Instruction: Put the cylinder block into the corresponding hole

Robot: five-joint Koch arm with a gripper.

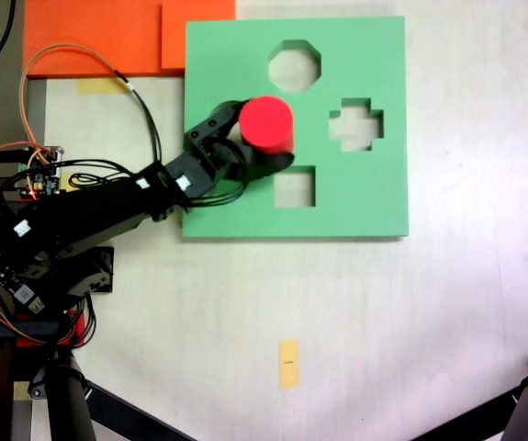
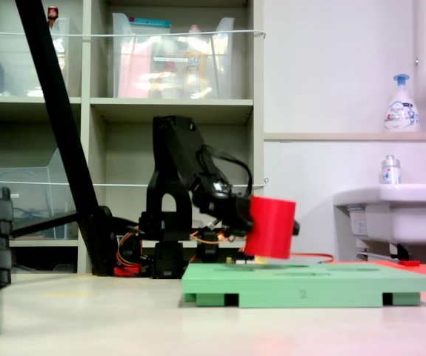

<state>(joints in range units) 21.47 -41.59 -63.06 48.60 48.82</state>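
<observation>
Between gripper [image 1: 245, 145] jaws, red cylinder block [image 2: 270, 227] (tilted), above board [image 2: 309, 282]

From my feed, first exterior view: the foam board [image 1: 355, 197] lies on the table [image 1: 466, 322], upper middle. Octagonal cut-out [image 1: 294, 65] at the board's top, cross-shaped cut-out [image 1: 355, 124] to its lower right, square cut-out [image 1: 294, 187] below. The cylinder block [image 1: 266, 124] sits between octagon and square, left of the cross; the gripper [image 1: 245, 138] reaches in from the left. Second exterior view: block [image 2: 270, 227] above the board [image 2: 309, 282], tilted.
</observation>
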